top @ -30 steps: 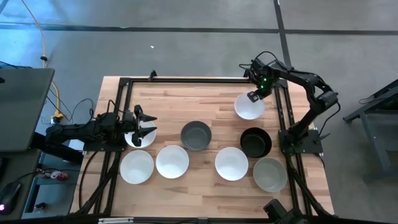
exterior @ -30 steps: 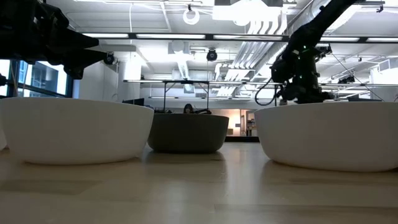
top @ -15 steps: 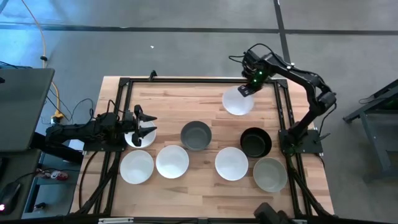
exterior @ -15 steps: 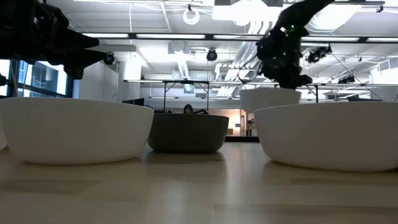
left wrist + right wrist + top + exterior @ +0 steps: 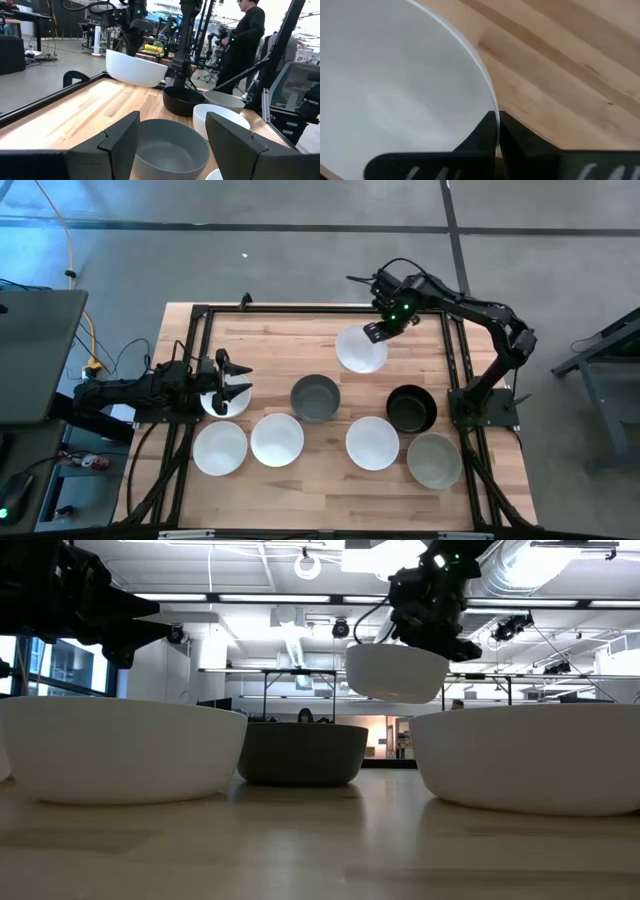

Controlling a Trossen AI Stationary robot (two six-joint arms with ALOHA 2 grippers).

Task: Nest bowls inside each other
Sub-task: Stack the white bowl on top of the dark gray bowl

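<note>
Right gripper (image 5: pixel 372 332) jaws pinch white bowl (image 5: pixel 360 350) rim, airborne; next lower into grey bowl (image 5: pixel 315 397). Left gripper (image 5: pixel 236 379) jaws released, idle.

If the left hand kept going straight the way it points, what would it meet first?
The left hand, open, points across the table at the dark grey bowl, framed between its fingers. That bowl looks like the first thing met, though depth is hard to judge.
</note>
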